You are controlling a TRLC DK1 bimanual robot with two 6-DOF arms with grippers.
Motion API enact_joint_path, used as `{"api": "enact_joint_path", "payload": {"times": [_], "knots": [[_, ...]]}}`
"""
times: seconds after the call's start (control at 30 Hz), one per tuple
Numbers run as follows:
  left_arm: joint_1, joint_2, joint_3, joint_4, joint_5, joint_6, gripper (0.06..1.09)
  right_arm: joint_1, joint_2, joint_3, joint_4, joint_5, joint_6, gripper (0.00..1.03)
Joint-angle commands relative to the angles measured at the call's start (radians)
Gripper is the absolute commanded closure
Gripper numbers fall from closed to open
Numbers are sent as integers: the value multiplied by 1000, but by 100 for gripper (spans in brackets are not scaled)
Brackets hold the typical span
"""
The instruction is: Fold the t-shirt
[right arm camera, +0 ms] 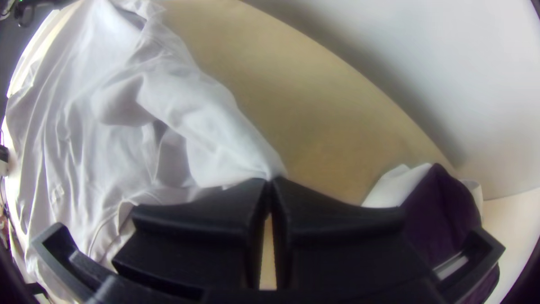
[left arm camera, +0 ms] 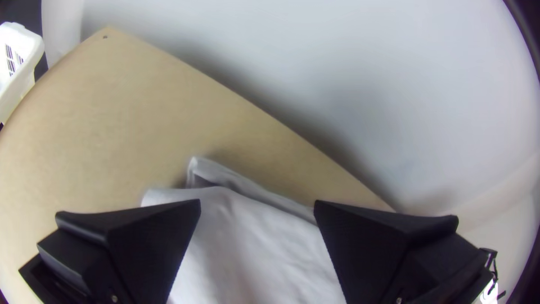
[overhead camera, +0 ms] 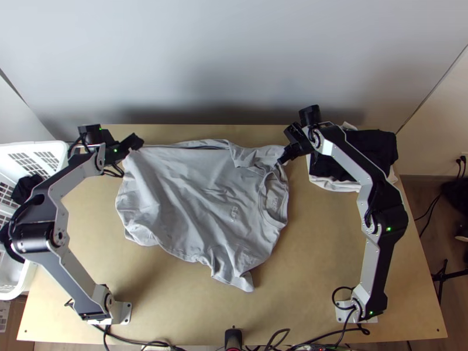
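1. While the left hand (left arm camera: 257,211) gapes wide, gripping nothing, the shirt's (overhead camera: 196,199) corner sits between its fingers, ready to pinch.
2. The right hand (right arm camera: 270,181) is closed on cloth near the neck.
3. Seen from above, the shirt spreads over the worktop (overhead camera: 319,251) toward four o'clock from the left hand.

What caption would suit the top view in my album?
Two silver-and-black robot arms at a light wooden table, the black right hand pinching a rumpled pale grey t-shirt near its collar.
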Motion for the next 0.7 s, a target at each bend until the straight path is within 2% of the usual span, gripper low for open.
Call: {"api": "enact_joint_path", "payload": {"times": [0.0, 0.1, 0.27, 0.33, 0.67], "knots": [[14, 82, 35, -17, -89, 107, 10, 2, -2, -13, 0, -1, -1, 100], [7, 103, 40, -5, -136, 184, 11, 2, -8, -28, 3, -1, -1, 100], [-2, 113, 39, 45, -149, 256, 11, 2, -12, -41, 12, -1, -1, 100], [-5, 113, 39, 73, -148, 263, 17, 4, -12, -41, 12, -1, -1, 100], [-9, 111, 42, 107, -148, 263, 17, 16, -12, -47, 17, -1, 12, 100]]}}
